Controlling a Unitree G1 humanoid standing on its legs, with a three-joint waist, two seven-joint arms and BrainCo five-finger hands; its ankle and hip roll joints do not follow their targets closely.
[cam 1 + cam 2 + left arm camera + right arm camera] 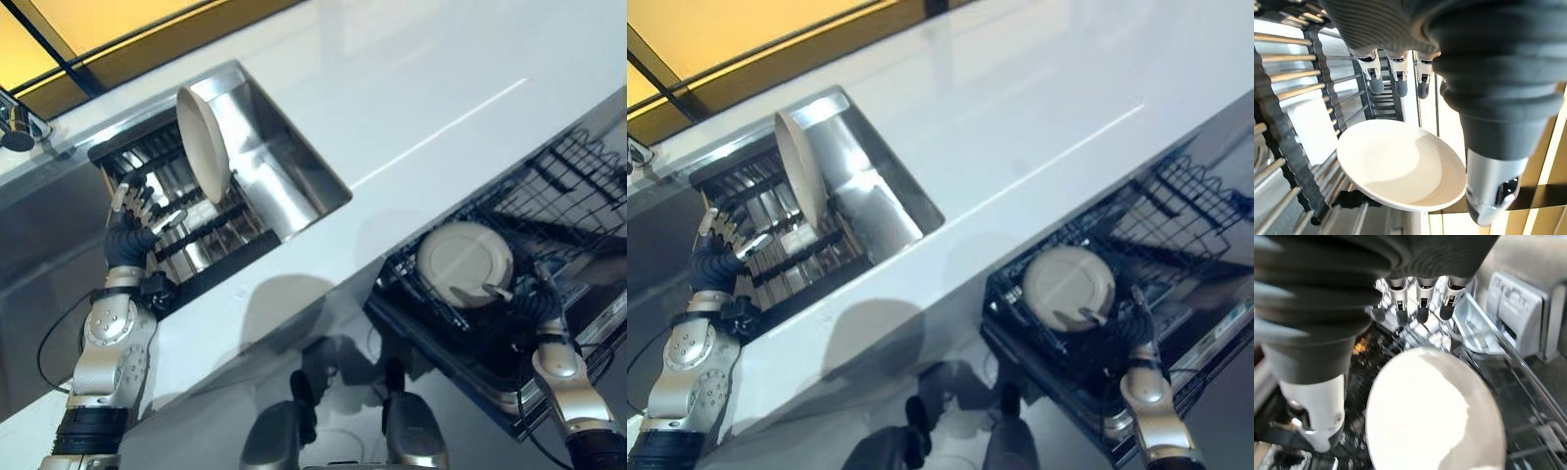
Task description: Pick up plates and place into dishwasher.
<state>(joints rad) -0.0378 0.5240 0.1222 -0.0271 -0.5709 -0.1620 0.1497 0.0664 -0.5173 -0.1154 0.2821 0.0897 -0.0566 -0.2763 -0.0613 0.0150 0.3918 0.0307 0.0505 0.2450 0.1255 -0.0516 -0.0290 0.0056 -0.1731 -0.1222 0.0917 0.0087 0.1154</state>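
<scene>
A cream plate (201,142) stands on edge in the sink's ribbed rack (211,240). My left hand (135,223) hangs just in front of it, fingers (1396,81) straight and apart from the plate (1400,171). A second cream plate (465,262) lies tilted in the black wire dishwasher rack (554,181). My right hand (534,304) is at its near rim, thumb tip clear of the edge, fingers (1420,308) straight past the plate (1435,416).
White counter (441,88) runs between the sink and the pulled-out dishwasher rack. A faucet (15,125) stands at the sink's far left. A grey plastic holder (1513,318) sits at the rack's side.
</scene>
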